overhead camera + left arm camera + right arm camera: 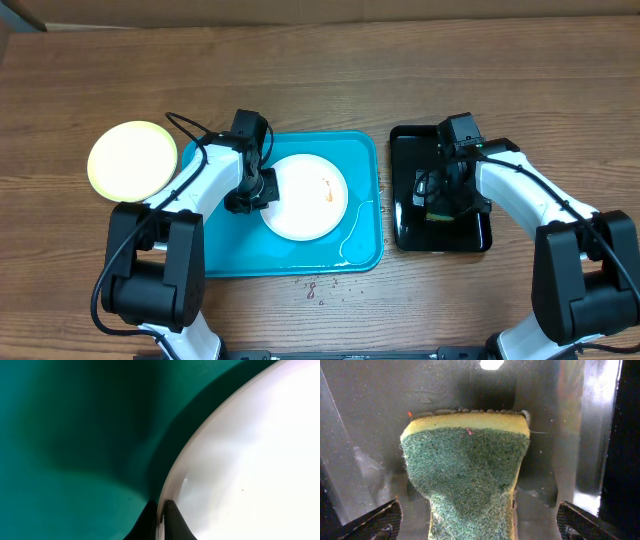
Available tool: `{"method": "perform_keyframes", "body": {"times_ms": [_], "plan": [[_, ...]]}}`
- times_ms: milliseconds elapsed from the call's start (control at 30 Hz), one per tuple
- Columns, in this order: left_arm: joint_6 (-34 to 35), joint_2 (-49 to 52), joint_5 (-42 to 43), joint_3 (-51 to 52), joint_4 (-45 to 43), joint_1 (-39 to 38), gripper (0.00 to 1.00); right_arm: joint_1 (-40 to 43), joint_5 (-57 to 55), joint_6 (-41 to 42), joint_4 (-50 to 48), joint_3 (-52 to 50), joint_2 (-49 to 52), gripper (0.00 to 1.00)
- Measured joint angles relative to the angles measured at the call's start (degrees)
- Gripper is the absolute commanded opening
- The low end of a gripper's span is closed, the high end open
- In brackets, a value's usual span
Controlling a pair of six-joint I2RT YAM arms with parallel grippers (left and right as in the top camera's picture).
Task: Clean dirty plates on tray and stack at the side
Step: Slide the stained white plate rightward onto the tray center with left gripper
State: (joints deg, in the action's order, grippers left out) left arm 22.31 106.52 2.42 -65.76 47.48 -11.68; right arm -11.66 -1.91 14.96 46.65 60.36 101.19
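My left gripper (161,519) is pinched shut on the thin left rim of the smooth white plate (305,200), with my arm stretched forward over the tray (225,245). The tray is glossy turquoise plastic with a raised rim. The plate lies flat in it, an orange smear near its middle. My right gripper (480,522) stands wide open astride a coarse green-and-yellow sponge (465,475) on the shiny black tray (470,235), holding nothing. A pale yellow-green plate (130,160) lies on the wooden table (500,90) just beside the turquoise tray's far left corner.
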Motion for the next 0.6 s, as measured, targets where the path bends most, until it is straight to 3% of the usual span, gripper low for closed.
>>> {"method": "perform_keyframes", "body": {"times_ms": [600], "plan": [[4.8,0.0,0.4,0.2,-4.5,-2.3,0.04,0.0,3.4,0.0,-2.4,0.0,0.0,1.00]]}}
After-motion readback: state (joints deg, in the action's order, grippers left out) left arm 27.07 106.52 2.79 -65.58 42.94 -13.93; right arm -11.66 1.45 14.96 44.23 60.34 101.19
